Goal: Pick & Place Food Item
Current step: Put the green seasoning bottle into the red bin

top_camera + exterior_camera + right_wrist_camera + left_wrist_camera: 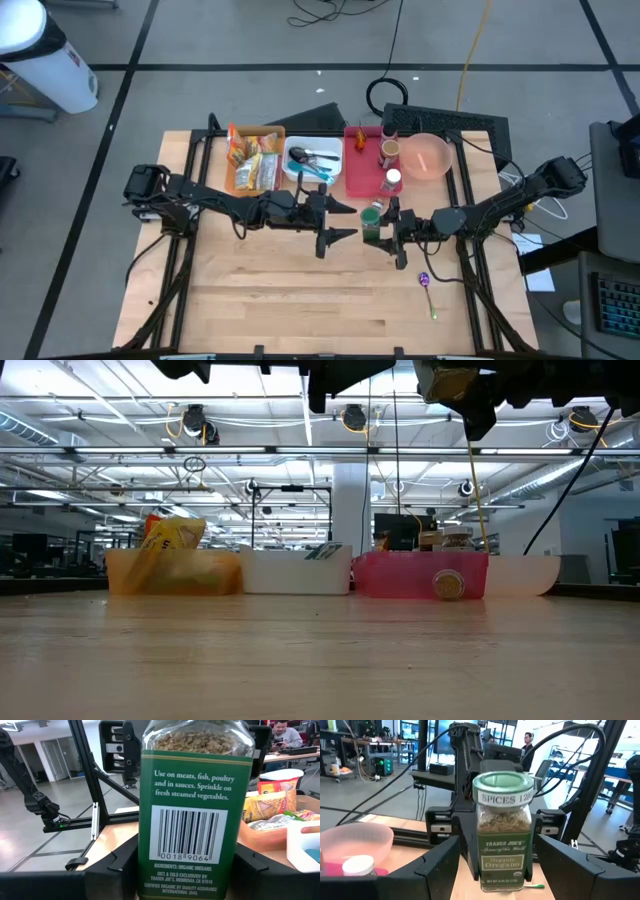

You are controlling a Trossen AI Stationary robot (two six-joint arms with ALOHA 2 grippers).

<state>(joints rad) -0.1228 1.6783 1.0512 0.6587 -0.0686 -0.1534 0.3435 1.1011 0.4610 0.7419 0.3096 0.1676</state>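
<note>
Oregano jar (192, 810) (dried herbs inside) in right pincer (392, 232)

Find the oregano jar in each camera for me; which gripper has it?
High view: oregano jar mid-table, in right gripper.
Low view: jar at the top edge, lifted off the table.
Left wrist: jar centre, front label.
Right wrist: jar centre, barcode side.
Shared landmark: pink bowl.
</note>
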